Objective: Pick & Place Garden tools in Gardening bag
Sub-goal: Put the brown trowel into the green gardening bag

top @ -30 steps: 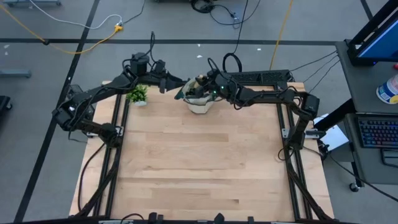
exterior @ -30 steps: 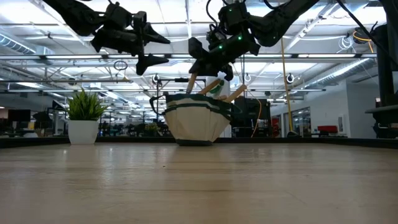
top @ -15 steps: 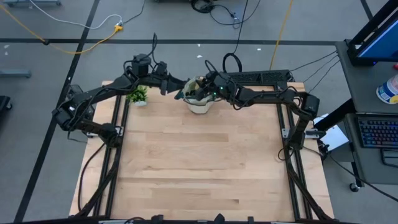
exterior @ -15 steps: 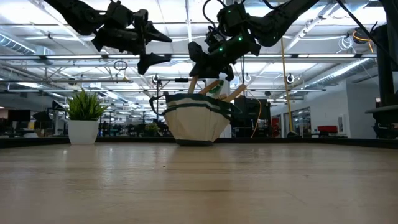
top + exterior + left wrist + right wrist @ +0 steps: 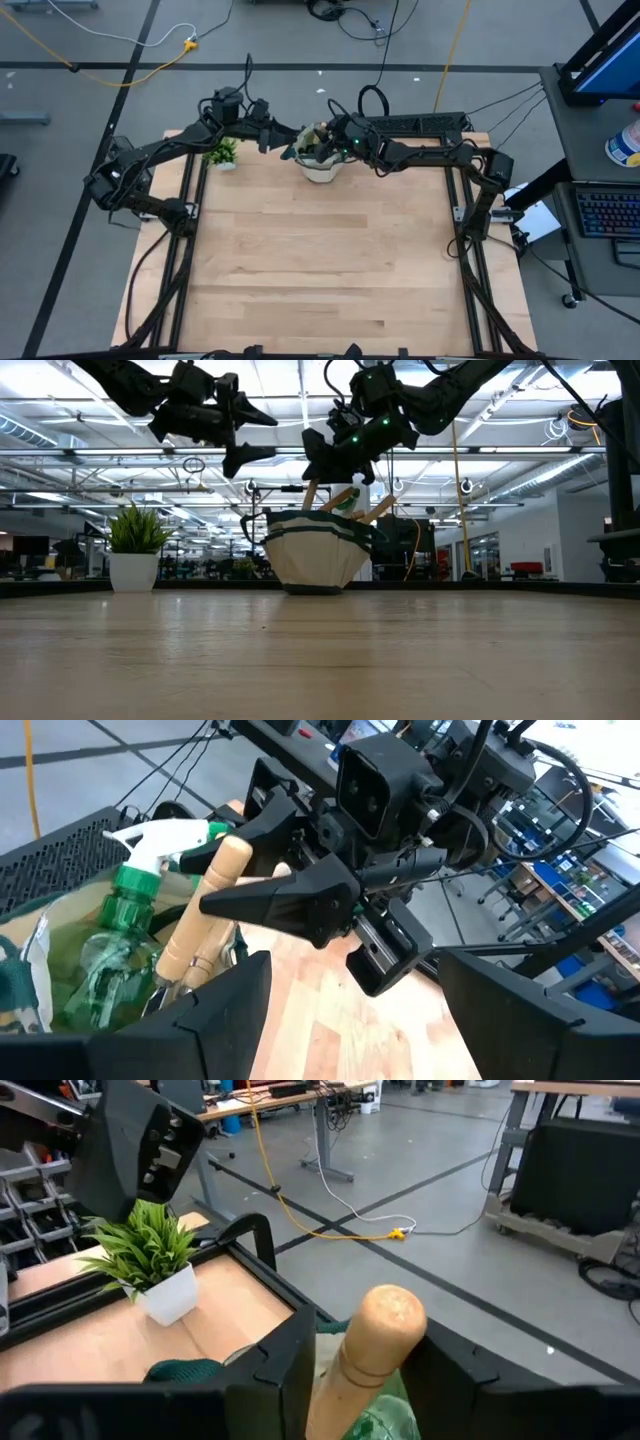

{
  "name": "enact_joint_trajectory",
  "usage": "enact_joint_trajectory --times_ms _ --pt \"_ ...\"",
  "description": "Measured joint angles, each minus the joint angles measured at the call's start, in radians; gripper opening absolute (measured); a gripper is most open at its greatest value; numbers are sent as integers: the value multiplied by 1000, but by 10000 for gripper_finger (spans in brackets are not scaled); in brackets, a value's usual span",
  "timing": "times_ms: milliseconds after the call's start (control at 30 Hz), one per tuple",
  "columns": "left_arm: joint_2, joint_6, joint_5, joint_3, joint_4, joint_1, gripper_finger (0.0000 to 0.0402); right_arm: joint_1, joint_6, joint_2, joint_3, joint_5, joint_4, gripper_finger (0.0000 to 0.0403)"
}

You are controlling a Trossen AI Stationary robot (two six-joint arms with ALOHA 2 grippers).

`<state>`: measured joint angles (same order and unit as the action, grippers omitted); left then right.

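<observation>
The bag point(image 5: 315, 558) stands at the table's point(image 5: 330, 270) far edge, beside the plant point(image 5: 135, 550). It already holds a spray bottle point(image 5: 135, 915) and several wooden-handled tools; no tool is seen lying loose on the table.

The right gripper point(image 5: 350, 1370) sits directly over the bag mouth, with a wooden handle point(image 5: 375, 1340) standing upright between its fingers point(image 5: 285, 1360). The right wrist view shows narrow gaps on both sides of the handle, so the fingers look parted around it rather than clamped; this reads as a release. Whether a pad touches the wood cannot be told.

The left gripper point(image 5: 250, 435) hangs in the air just beside the bag, on the plant side, open and empty.

Step in hand, as judged: letting the tool settle into the bag. To do it well, the fingers should spread fully before any lift, and the retreat should go straight up along the handle's axis. A sideways pull risks dragging the handle, snagging the green trim, or tipping the light bag. The left arm is close by and should be kept clear.
</observation>
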<state>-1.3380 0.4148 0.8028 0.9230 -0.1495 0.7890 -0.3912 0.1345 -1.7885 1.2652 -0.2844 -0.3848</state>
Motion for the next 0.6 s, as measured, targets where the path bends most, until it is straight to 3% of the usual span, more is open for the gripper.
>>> enact_joint_trajectory --times_ms 600 --pt "0 2 0 0 -38 0 294 0 -46 0 0 -85 -62 179"
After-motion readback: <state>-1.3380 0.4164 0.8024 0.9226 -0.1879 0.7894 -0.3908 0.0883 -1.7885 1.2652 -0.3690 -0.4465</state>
